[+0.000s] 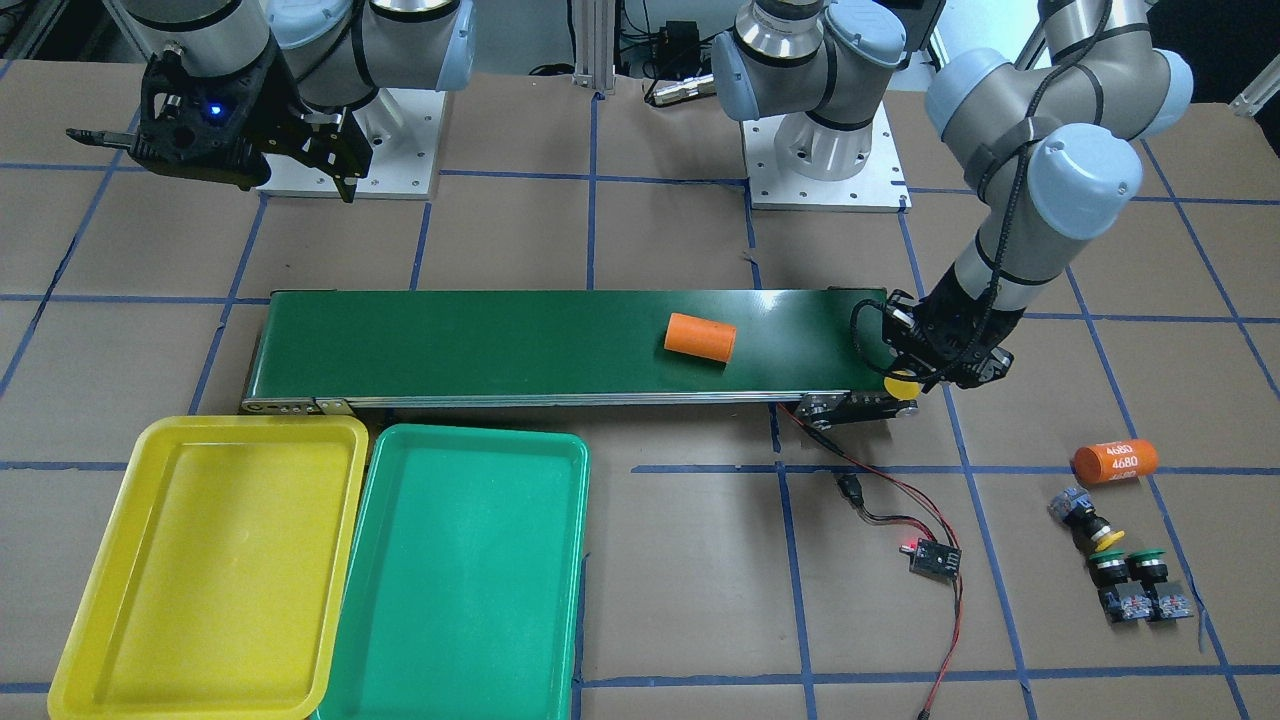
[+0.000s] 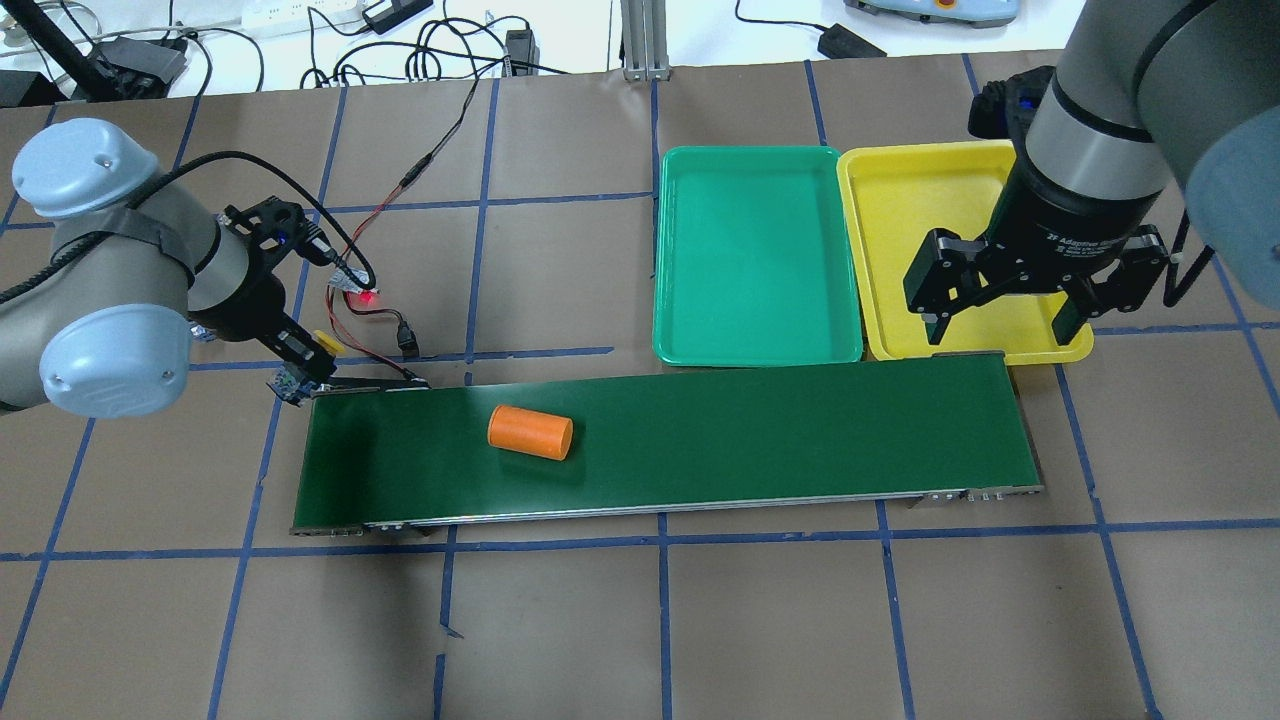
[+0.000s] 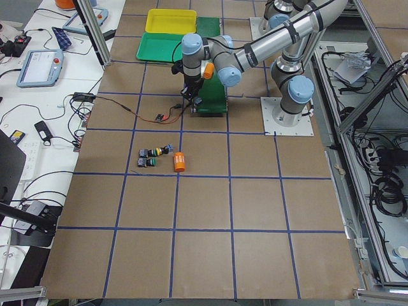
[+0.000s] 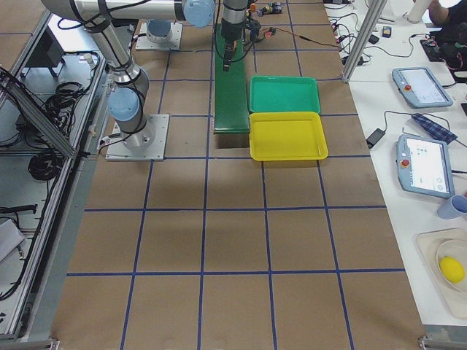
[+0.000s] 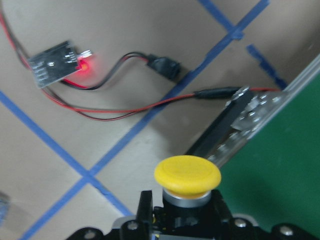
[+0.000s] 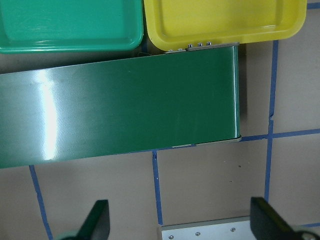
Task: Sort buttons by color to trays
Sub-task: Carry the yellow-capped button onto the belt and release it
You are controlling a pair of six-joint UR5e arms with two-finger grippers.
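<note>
My left gripper (image 1: 908, 372) is shut on a yellow-capped button (image 1: 902, 386) and holds it over the end of the conveyor belt (image 1: 500, 345). The cap shows in the left wrist view (image 5: 187, 174). One yellow-capped button (image 1: 1088, 522) and two green-capped buttons (image 1: 1108, 574) (image 1: 1150, 570) lie together on the table beyond that end. The yellow tray (image 1: 210, 560) and the green tray (image 1: 460, 570) sit side by side, both empty. My right gripper (image 2: 1000, 325) is open and empty, above the belt's other end beside the yellow tray (image 2: 930, 200).
An orange cylinder (image 1: 700, 337) lies on the belt. A second orange cylinder (image 1: 1115, 462) lies on the table by the loose buttons. A small controller board (image 1: 935, 557) with red and black wires lies near the belt's end under my left gripper.
</note>
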